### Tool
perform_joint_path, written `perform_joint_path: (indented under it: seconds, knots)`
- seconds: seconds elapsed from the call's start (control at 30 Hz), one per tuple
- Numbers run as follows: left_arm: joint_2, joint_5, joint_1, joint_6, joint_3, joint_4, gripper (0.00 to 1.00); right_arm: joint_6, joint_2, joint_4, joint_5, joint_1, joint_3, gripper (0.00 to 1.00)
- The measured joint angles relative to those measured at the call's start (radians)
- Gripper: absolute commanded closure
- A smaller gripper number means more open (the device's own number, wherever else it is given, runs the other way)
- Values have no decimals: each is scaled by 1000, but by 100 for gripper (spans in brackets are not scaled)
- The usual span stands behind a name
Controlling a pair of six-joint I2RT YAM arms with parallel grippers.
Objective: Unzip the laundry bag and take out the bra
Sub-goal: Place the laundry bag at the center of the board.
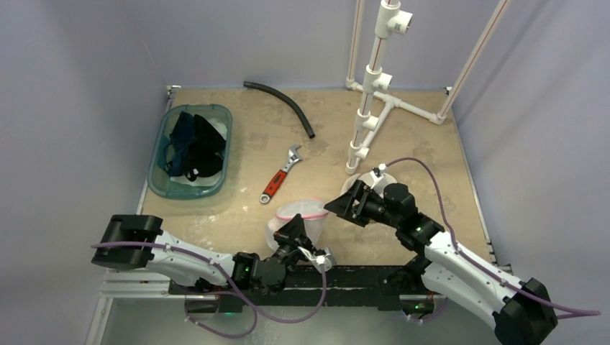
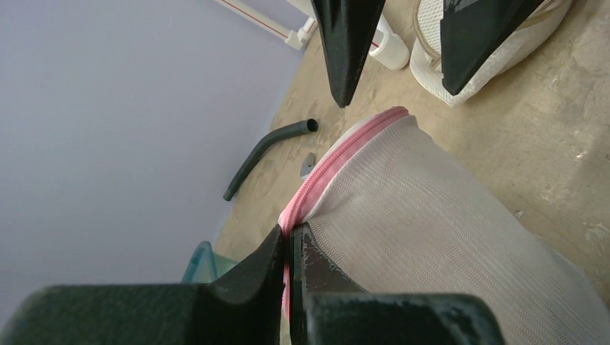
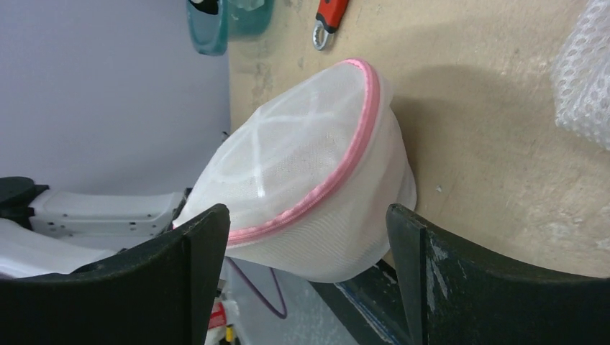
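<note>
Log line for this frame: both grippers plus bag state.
left gripper: shut on pink zipper of laundry bag | right gripper: open, off the bag | pink zipper: looks closed where visible

Soft, even overhead light; faint shadow beside the laundry bag (image 3: 309, 165); mild foreground blur.

Tan table (image 1: 431, 165) carries a teal bin (image 1: 154, 167), black hose (image 1: 284, 100), red-handled wrench (image 1: 280, 176), pipe stand (image 1: 368, 108) — and laundry bag (image 1: 306, 212).

White mesh laundry bag (image 2: 431, 230) fills lower right, its pink zipper (image 2: 338, 162) pinched tight in left gripper (image 2: 290, 241). Over bag's far end, right gripper (image 2: 397, 97) spread wide. Black hose (image 2: 262, 154) on table (image 2: 547, 144) beyond.
</note>
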Motion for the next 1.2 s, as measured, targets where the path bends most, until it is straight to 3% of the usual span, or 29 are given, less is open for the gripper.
perform_joint_path:
  seconds: [0.17,0.37,0.6,0.7,0.8,0.93,0.97,1.07,1.2]
  knots:
    - [0,-76,-59,-28,-18,35,100,131,-16,139,-7,0,-97,19]
    - [44,-129,-100,-36,-18,91,100,248,84,318,-26,0,-137,24]
    - [119,-156,-105,-36,-18,175,100,275,140,382,-60,0,-116,53]
    - [134,-166,-105,-36,-18,211,100,259,180,384,-82,0,-85,56]
    - [154,-168,-105,-36,-18,228,99,237,221,386,-113,2,-67,71]
    - [176,-176,-104,-48,-10,226,62,188,239,355,-123,3,-60,100]
    - [180,-178,-104,-58,-1,216,55,171,241,338,-129,3,-49,100]
    - [180,-192,-103,-127,56,120,44,99,238,257,-129,1,7,100]
    - [127,-145,-87,-369,223,-249,40,-75,222,95,-84,-12,126,100]
